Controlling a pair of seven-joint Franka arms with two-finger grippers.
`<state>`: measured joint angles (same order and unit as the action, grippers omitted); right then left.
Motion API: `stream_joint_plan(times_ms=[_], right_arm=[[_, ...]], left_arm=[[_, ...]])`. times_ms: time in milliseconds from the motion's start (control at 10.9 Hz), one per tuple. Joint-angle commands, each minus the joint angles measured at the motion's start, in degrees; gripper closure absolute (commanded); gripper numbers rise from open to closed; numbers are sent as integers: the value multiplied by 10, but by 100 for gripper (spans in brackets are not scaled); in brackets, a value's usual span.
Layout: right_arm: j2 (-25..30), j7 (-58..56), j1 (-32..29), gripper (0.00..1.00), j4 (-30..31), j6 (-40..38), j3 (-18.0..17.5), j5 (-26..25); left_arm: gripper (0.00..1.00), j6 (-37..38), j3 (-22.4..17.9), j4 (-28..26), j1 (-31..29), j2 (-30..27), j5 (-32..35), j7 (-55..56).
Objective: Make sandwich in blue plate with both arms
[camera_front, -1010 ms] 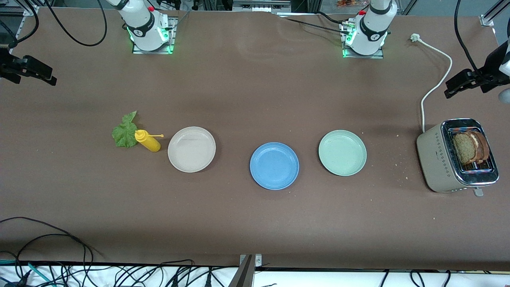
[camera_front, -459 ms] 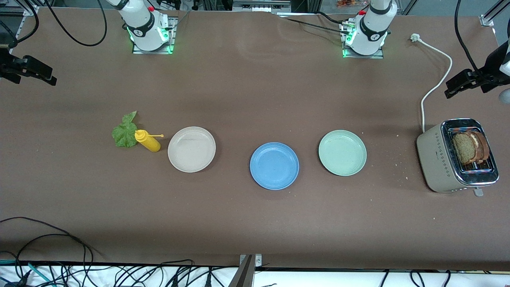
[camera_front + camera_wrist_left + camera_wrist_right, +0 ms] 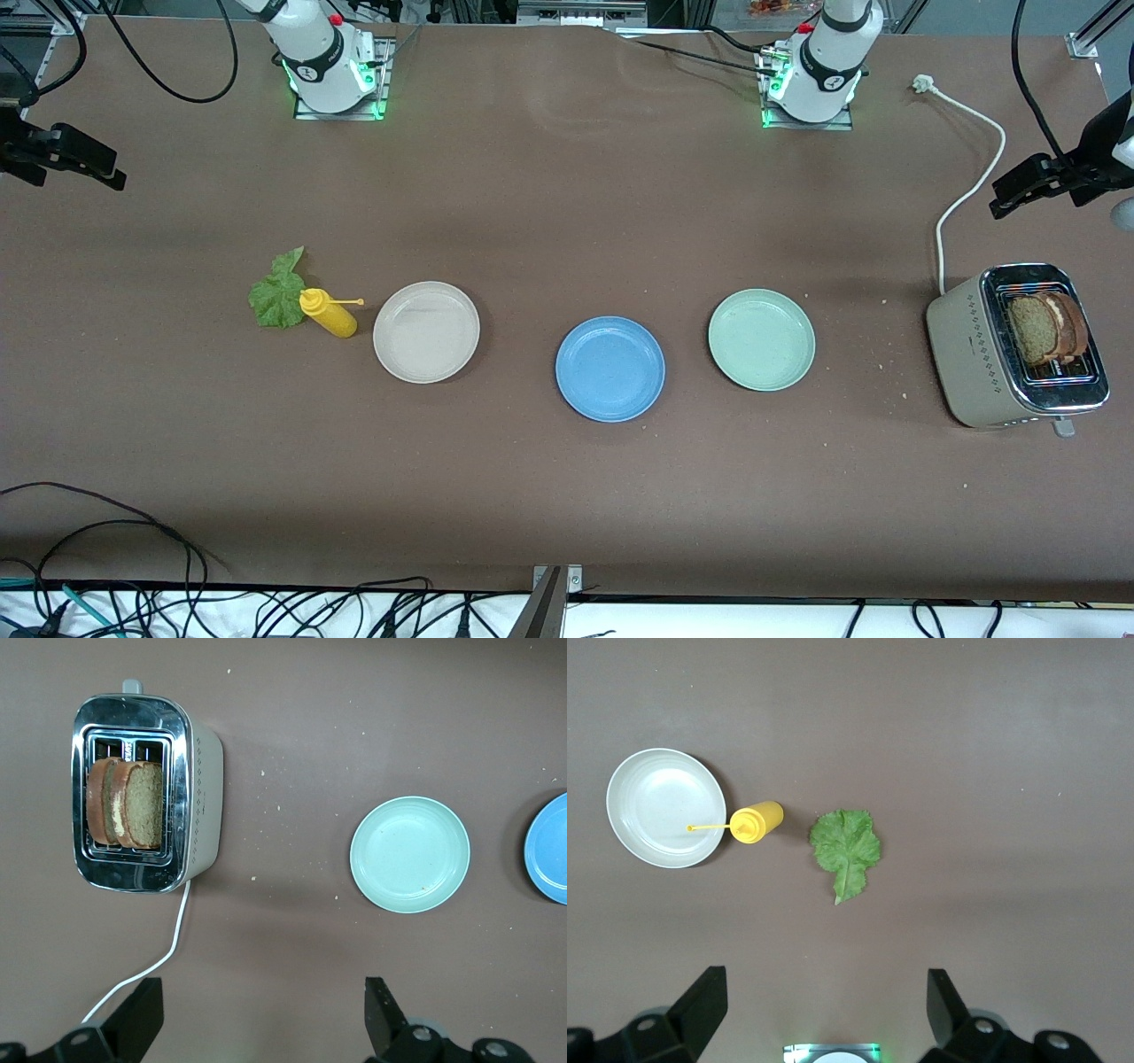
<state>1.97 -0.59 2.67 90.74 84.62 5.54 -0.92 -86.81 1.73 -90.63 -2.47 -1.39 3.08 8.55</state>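
blue plate: it lies on the brown worktop, bare, nothing on it. all places below are told from this plate.
mint-green plate: beside the blue plate, toward the left arm's end of the worktop, a little farther from the front camera.
cream-white plate: beside the blue plate, toward the right arm's end.
bread slices: two brown slices stand upright in the slots of the toaster, well apart from the blue plate, past the mint-green plate, toward the left arm's end.
lettuce leaf: flat on the worktop, well apart from the blue plate, past the cream-white plate; the yellow squeeze bottle lies just beside it.
sandwich: not yet made, the parts are all apart.
left hand: high over the worktop near the toaster, fingers wide apart, holding nothing.
right hand: high over the worktop near the lettuce leaf, fingers wide apart, holding nothing.
how the bread handles: i judge it light, soft and crumbly; take it by the top edge that stands out of the slot and pinch gently across the thin side.
how the leaf handles: i judge it very light, limp and thin; pinch it at the ruffled edge or the stem, close to the worktop.
risk: the bottle so close to the leaf can be pushed.
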Motion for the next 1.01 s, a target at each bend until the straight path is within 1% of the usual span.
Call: stream_joint_plan(times_ms=[0,276,459,918], right_arm=[[3,5,2,0,2,0,1,-3],[3,5,2,0,2,0,1,-3],[3,5,2,0,2,0,1,-3],[3,5,2,0,2,-1,1,-3]], left_arm=[[0,11,1,18,-5,7,-13,-12],[0,26,3,19,-5,6,-15,-12],[0,30,-1,24,-9,6,-45,-12],[0,30,0,25,-6,13,-39,-12]])
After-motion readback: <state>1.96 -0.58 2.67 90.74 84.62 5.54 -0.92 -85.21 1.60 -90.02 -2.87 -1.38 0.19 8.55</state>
